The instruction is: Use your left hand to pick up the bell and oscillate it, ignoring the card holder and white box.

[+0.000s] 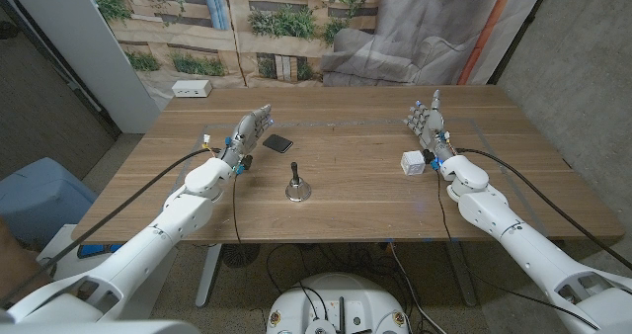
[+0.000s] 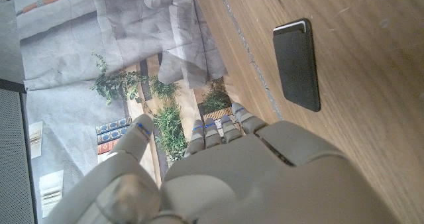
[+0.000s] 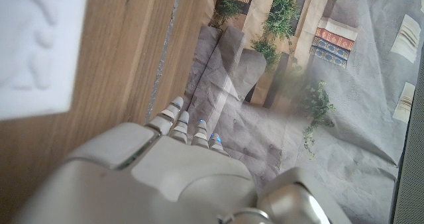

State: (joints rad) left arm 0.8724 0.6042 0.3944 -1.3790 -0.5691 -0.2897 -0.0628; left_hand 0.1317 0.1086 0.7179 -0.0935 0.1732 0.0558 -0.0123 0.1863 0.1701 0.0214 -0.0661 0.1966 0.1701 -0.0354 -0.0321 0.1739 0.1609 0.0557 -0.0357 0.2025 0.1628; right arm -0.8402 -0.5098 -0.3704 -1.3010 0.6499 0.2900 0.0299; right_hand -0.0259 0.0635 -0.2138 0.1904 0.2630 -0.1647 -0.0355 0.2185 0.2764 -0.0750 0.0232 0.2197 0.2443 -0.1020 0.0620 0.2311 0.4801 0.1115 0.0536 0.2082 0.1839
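A: Where's the bell (image 1: 295, 187)?

B: Upright on the tabletop (image 1: 355, 201), untouched, nearer the robot than the left hand (image 1: 252, 128) and off its fingers' inner side. Those fingers (image 2: 211, 132) are extended, close together, holding nothing.

A: Risks?

B: The card holder (image 1: 277, 142) lies just beside the left fingers; a careless reach could nudge it, or tip the bell by its thin handle.

A: Containers?

B: Only the white box (image 1: 413, 163), closed, beside the right hand (image 1: 427, 123), whose fingers are extended and empty.

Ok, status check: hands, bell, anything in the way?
Left hand open, holding nothing. Right hand open too. Bell upright on the table, untouched. Card holder lies beside the left hand, white box by the right; neither blocks the bell.
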